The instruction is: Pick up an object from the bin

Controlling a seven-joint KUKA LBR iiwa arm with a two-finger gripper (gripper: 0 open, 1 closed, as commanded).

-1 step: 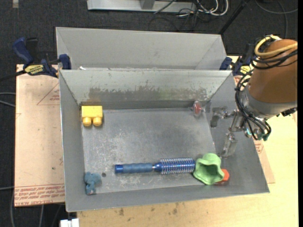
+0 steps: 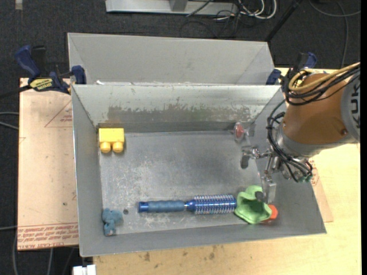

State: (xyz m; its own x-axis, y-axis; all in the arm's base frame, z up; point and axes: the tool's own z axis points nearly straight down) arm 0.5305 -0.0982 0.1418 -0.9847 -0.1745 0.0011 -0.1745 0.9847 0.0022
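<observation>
The gripper (image 2: pixel 257 179) stands spread; closing off-centre could nudge the crumpled green plastic piece (image 2: pixel 251 207) beneath it away.

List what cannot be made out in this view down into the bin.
All in the camera view:
1. Green crumpled thing, lower right corner: the pincer covers part of it; contact cannot be judged.
2. Orange-red piece beside it: mostly hidden by the green thing; its kind is unclear.
3. Small blue lump, lower left corner: too small to name.
</observation>
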